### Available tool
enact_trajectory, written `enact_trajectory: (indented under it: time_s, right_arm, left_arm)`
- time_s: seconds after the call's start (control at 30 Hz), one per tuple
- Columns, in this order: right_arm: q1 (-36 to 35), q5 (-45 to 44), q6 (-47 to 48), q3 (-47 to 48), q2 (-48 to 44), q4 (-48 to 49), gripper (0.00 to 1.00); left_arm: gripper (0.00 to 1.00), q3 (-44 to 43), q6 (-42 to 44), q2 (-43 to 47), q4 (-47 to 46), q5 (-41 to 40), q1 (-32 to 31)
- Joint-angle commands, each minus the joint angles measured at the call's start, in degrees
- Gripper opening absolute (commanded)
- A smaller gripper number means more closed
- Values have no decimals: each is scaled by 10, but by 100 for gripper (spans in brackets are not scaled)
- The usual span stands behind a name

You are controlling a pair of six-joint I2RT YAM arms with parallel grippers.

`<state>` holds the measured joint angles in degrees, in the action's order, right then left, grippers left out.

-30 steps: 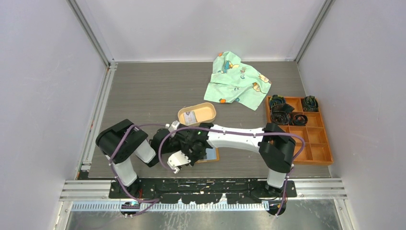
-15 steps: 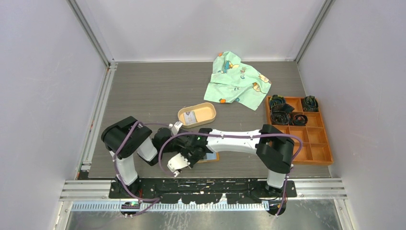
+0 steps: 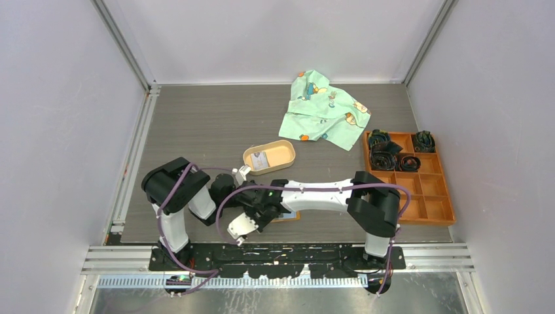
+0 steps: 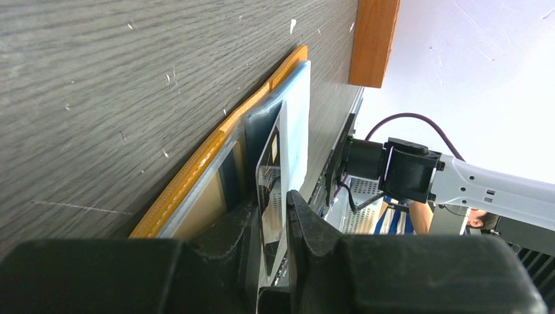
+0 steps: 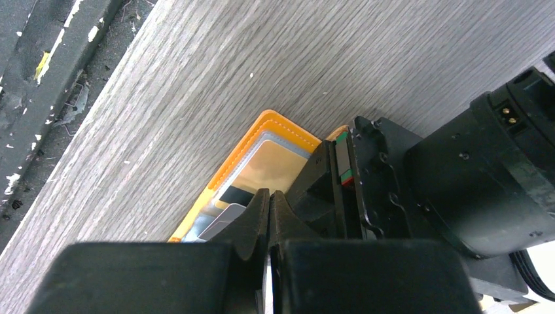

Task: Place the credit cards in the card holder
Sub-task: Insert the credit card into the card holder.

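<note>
Two arms meet at the table's near edge over one orange holder (image 5: 291, 129), which lies open and flat. The left gripper (image 4: 269, 208) pinches one pale card (image 4: 273, 183) on edge against the holder's clear sleeves. The right gripper (image 5: 269, 199) is clamped tight just above the holder. A second card (image 3: 260, 160) lies in one oval tray (image 3: 281, 154). Farther off are one cloth (image 3: 324, 114) and one compartment box (image 3: 425, 186).

Holder mostly hidden.
From above, the arms (image 3: 321, 191) cover the holder (image 3: 292, 216) but for an orange corner; the tray's (image 3: 283, 155) item is too small to tell. Left wrist view: the card's (image 4: 270, 180) lower end is lost in the left gripper (image 4: 275, 219); the box (image 4: 372, 39) runs off the top.
</note>
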<state>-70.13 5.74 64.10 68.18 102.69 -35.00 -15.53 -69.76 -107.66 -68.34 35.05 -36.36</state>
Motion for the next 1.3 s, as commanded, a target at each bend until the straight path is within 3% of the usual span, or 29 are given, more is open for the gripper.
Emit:
enact_trajectory:
  time_s: [0.0,0.33,0.97,1.1,1.27]
  right_arm:
    - [-1,-15,16,-6,9,32,5]
    - [23,-26,49,-20,0,3,4]
    - [96,53,62,-21,-53,-73,5]
    - [117,114,56,-9,-81,-107,10]
    - [163,196,49,-13,-127,-137,26]
  left_arm:
    - [21,0,27,-11,5,-4,0]
    - [25,-5,29,-10,12,-1,0]
    - [30,-25,43,26,69,0,1]
    - [30,-34,57,57,103,-6,1]
    - [30,-52,90,121,186,-16,1]
